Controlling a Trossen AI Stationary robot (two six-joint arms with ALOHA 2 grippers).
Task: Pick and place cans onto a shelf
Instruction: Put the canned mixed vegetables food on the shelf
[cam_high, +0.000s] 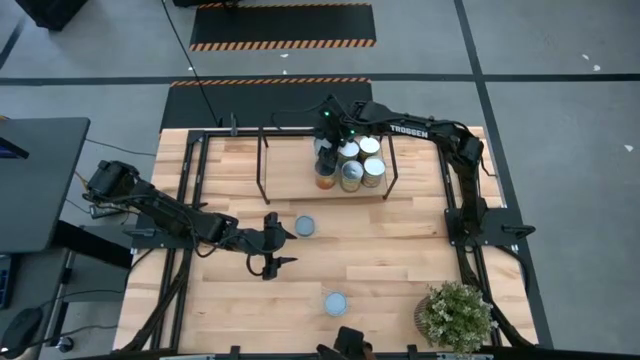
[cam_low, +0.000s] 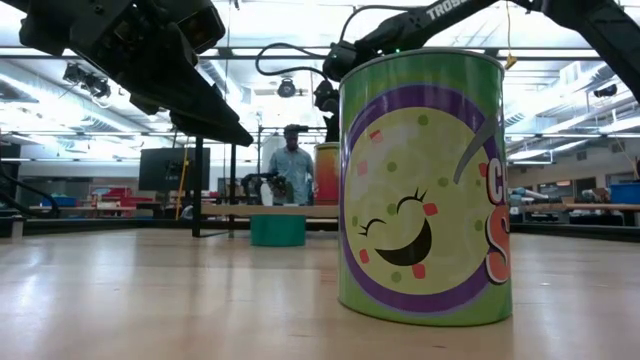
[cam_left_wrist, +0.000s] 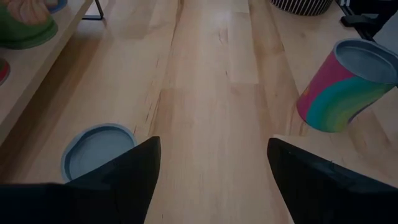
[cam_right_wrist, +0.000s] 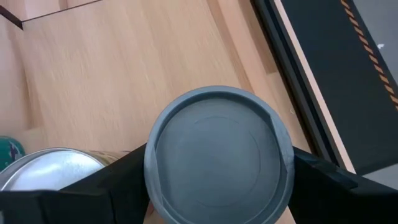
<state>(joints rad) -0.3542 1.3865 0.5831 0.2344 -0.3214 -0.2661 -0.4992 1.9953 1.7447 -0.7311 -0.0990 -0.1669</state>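
The shelf (cam_high: 290, 185) stands at the table's far middle, with several cans (cam_high: 352, 165) upright on its right part. My right gripper (cam_high: 327, 130) hangs over that group, shut on a can with a bluish-grey top (cam_right_wrist: 217, 162). Beside that can is a silver-topped can (cam_right_wrist: 50, 168). My left gripper (cam_high: 270, 252) is open and empty low over the table's middle. A grey-topped can (cam_high: 305, 227) stands just beside it, and another can (cam_high: 336, 303) stands nearer the front edge. That front can fills the low view (cam_low: 420, 190). My right gripper pinches the grey-topped can by its side wall just below the rim (cam_right_wrist: 152, 186), one finger (cam_right_wrist: 118, 174) on each side. The fingers come from above, pointing down. The can is upright; I cannot tell whether its bottom rests on the shelf.
A potted plant (cam_high: 455, 315) stands at the near right corner. The shelf's black rods and posts (cam_high: 262, 160) frame the board. A person (cam_low: 293, 165) stands in the room beyond the table. Bare wood lies between the two loose cans and the plant.
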